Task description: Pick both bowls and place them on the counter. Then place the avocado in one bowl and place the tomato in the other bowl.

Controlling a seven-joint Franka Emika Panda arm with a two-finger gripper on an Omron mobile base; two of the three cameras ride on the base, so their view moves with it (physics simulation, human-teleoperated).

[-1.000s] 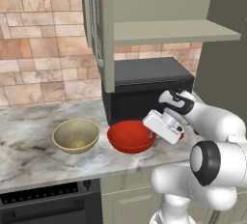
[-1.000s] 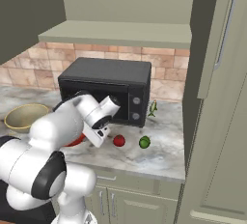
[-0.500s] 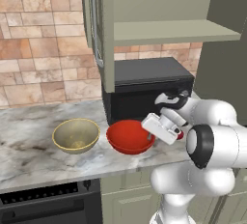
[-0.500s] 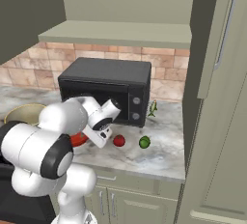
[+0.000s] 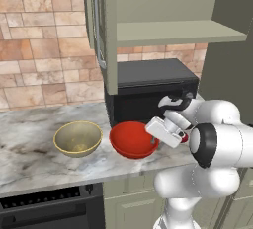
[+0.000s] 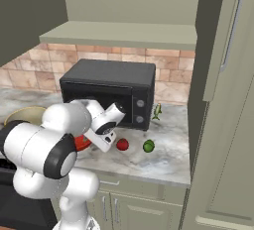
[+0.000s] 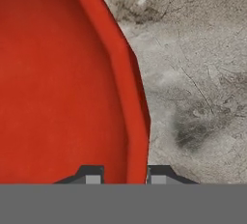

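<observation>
The red bowl (image 5: pixel 131 139) is low over the marble counter (image 5: pixel 29 166), right of the tan-olive bowl (image 5: pixel 77 137) with the pale rim. Whether the red bowl rests on the slab I cannot tell. My gripper (image 5: pixel 150 134) is at the red bowl's right rim. In the hand view the red bowl's rim (image 7: pixel 137 121) runs between my two fingertips (image 7: pixel 91 175), with a gap between the left one and the rim. The tomato (image 6: pixel 122 144) and the avocado (image 6: pixel 148 146) lie side by side on the counter (image 6: pixel 168 159), right of my hand.
A black toaster oven (image 5: pixel 148 87) stands against the brick wall right behind the bowls. A shelf (image 5: pixel 173 30) and cabinets hang above it. A tall cabinet (image 6: pixel 223 100) closes off the right end of the counter. A dark stove front (image 5: pixel 44 208) sits below at left.
The red bowl and my hand have stayed almost where they were. My elbow has risen in both base views. The jaws are around the rim.
</observation>
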